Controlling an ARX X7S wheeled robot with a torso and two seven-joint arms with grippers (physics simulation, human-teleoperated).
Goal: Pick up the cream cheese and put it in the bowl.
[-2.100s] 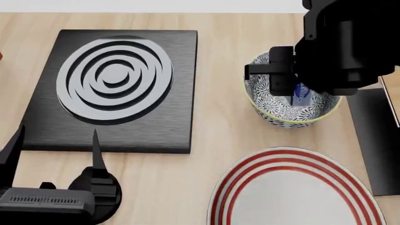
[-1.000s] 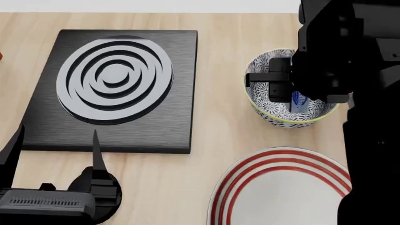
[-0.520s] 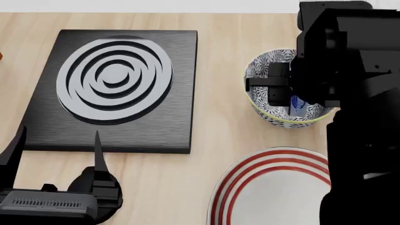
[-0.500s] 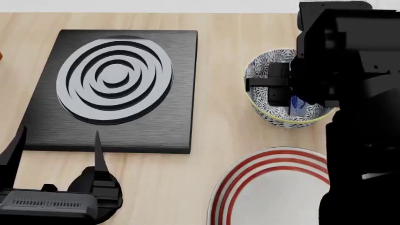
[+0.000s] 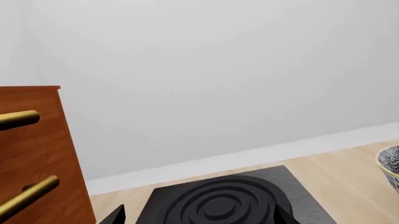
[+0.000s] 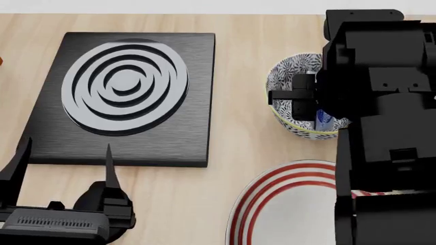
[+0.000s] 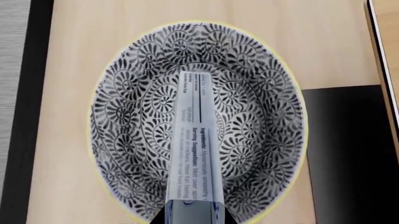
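Release step: cream cheese held upright inside the bowl

The right end effector (image 6: 305, 104) is closed on the cream cheese (image 7: 195, 149), which stands on end within the bowl (image 7: 124, 112); whether its lower end touches the bowl floor cannot be determined. To finish well, judge that the box is low and centred, then open the jaws fully and retract straight up, avoiding the yellow-green rim so the bowl does not shift on the worktop (image 6: 238, 61). The right arm reaches in from the right and hangs over the bowl, with the wrist pointing down. The left end effector (image 6: 65, 163) rests at the near left, jaws apart and empty, near the black burner plate (image 6: 126, 81).
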